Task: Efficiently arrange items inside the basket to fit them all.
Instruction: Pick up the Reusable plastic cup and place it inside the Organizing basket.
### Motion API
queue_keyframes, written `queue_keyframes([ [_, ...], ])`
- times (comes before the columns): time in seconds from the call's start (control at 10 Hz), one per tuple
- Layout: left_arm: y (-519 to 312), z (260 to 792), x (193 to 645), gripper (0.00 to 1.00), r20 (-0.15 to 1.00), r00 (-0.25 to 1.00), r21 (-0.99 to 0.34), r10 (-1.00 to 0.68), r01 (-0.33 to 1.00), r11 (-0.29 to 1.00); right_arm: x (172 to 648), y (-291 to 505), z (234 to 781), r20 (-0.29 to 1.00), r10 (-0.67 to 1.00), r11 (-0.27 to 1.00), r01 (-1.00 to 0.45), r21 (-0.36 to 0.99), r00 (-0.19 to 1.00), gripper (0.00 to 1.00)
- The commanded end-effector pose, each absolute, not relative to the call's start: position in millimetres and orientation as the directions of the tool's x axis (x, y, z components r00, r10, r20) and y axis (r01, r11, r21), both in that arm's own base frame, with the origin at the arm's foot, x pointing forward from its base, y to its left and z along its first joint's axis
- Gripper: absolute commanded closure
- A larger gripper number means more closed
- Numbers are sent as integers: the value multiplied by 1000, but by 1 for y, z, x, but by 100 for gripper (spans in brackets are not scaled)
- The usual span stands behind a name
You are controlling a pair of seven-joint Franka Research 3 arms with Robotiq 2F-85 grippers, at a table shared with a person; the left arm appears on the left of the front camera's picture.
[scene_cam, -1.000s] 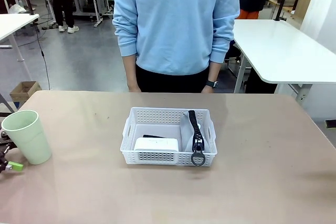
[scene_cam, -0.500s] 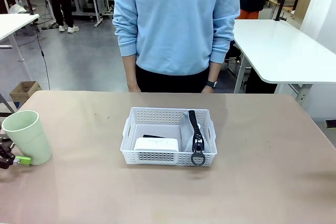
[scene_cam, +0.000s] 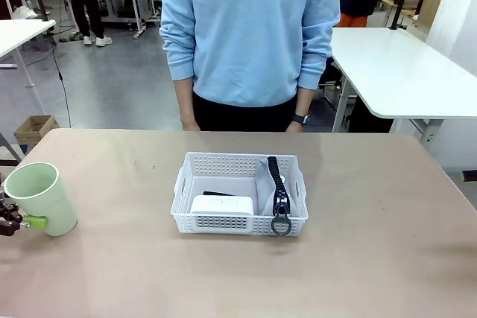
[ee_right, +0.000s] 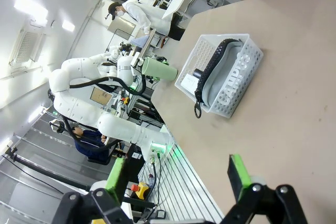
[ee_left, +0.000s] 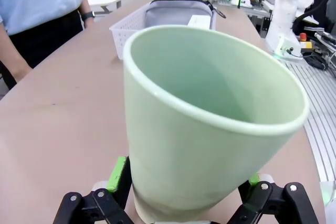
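1. Front view is showing the left gripper (scene_cam: pixel 13 221) at nine o'clock, jaws spread wide around the tilting pale green cup (scene_cam: pixel 42 199), not yet clamping; squeezing low on its base seems advisable.
2. Right gripper (ee_right: pixel 178 182) is hanging open, empty.
3. Basket (scene_cam: pixel 240 223) at centre is already holding the grey case (scene_cam: pixel 280 197) and white box (scene_cam: pixel 221 204); free room looks tight.

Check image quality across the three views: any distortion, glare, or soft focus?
Front view: even light, sharp, soft sheen on the table, basket crisp. Left wrist view: wide-angle stretch, the pale green cup looms huge and leaning, its near base slightly soft. Right wrist view: rolled sideways, ceiling lights blown out at upper left, the fingers slightly soft.
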State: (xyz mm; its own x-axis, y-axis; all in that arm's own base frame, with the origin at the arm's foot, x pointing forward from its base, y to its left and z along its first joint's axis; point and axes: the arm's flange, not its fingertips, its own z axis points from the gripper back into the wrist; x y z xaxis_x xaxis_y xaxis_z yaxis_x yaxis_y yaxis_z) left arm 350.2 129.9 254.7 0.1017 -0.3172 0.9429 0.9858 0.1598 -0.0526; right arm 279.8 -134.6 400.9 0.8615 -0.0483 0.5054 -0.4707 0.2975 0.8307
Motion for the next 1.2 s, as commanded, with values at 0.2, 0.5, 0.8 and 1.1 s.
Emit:
queue_keyframes([
  [0.2, 119, 264, 346, 0, 960, 94, -46, -263, 982, 181, 279, -134, 402, 518, -50, 290, -484, 826, 854, 0],
  [0.5, 117, 265, 348, 0, 962, 95, -51, -257, 983, 175, 279, -134, 402, 518, -50, 290, -484, 826, 854, 0],
  [0.8, 119, 268, 350, 58, 963, 79, -36, -258, 985, 169, 279, -134, 402, 518, -50, 290, -484, 826, 854, 0],
  [1.1, 122, 269, 352, 100, 965, 76, -31, -252, 983, 179, 279, -134, 402, 518, -50, 290, -484, 826, 854, 0],
])
